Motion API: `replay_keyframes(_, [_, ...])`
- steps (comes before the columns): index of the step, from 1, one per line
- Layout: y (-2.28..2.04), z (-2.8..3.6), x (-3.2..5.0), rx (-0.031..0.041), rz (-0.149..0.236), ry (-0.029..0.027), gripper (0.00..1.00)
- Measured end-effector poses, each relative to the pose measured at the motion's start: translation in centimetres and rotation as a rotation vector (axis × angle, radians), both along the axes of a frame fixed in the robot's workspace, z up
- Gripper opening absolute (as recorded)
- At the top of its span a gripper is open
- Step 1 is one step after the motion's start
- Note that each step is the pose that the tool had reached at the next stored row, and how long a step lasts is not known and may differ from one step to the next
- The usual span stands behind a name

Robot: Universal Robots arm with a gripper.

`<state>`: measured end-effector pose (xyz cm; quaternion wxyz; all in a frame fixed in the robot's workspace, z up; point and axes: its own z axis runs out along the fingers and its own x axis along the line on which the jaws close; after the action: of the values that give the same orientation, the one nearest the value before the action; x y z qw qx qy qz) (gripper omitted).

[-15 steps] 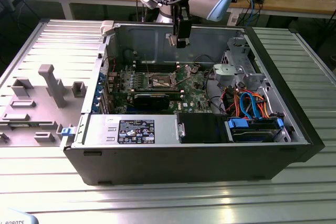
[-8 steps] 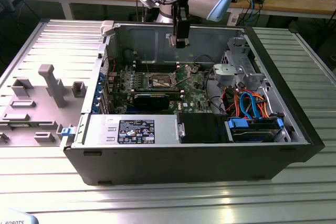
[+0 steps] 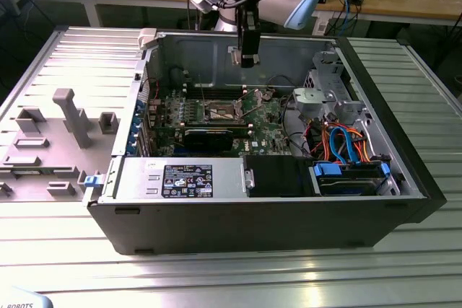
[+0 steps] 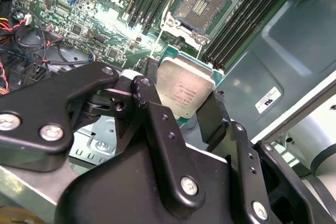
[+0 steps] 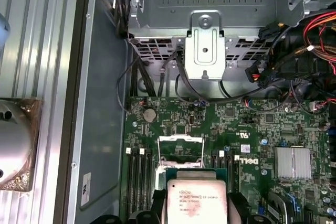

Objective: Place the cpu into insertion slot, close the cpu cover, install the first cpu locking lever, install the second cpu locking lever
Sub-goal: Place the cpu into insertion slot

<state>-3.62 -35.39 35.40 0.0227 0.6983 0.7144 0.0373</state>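
An open computer case [image 3: 253,221] is set on a ribbed metal table [image 3: 65,265]. Nearest, in the second wrist view, the cpu [image 4: 185,90] is clamped flat by its edges in the gripper [image 4: 181,102]. Beyond and beneath it, the insertion slot [image 4: 202,4] is left uncovered on the green motherboard [image 4: 105,19], well apart from the held chip, its dark centre bare.

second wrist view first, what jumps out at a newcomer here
In the second wrist view, the silver cpu is pinched in the black gripper above the green motherboard. Just beyond, the insertion slot lies bare. In the exterior view, the open computer case sits on a ribbed metal table.
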Motion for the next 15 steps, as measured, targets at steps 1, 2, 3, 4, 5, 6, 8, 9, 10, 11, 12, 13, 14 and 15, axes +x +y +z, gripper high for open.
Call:
replay_keyframes(1, [0.00, -0.09, 0.00, -0.0006, 0.000, 0.0001, 0.54])
replay_keyframes(2, [0.00, -0.18, 0.00, -0.0011, 0.000, 0.0000, 0.54])
replay_keyframes(3, [0.00, -0.34, 0.00, -0.0022, 0.000, 0.0001, 0.54])
replay_keyframes(4, [0.00, -0.35, 0.00, -0.0025, 0.000, 0.0002, 0.54])
replay_keyframes(5, [0.00, -0.37, 0.00, -0.0023, 0.000, 0.0001, 0.54])
replay_keyframes(6, [0.00, -0.38, 0.00, -0.0023, 0.000, 0.0001, 0.54])
replay_keyframes(8, [0.00, -0.38, 0.00, -0.0023, 0.000, 0.0000, 0.54])
replay_keyframes(9, [0.00, -0.38, 0.00, -0.0023, 0.000, 0.0001, 0.54])
replay_keyframes(10, [0.00, -0.39, 0.00, -0.0023, 0.000, 0.0000, 0.54])
replay_keyframes(11, [0.00, -0.39, 0.00, -0.0023, 0.000, 0.0001, 0.54])
replay_keyframes(12, [0.00, -0.39, 0.00, -0.0023, 0.000, 0.0001, 0.54])
replay_keyframes(13, [0.00, -0.39, 0.00, -0.0023, 0.000, 0.0000, 0.54])
replay_keyframes(14, [0.00, -0.39, 0.00, -0.0023, 0.000, 0.0001, 0.54])
replay_keyframes(15, [0.00, -0.39, 0.00, -0.0023, 0.000, 0.0001, 0.54])
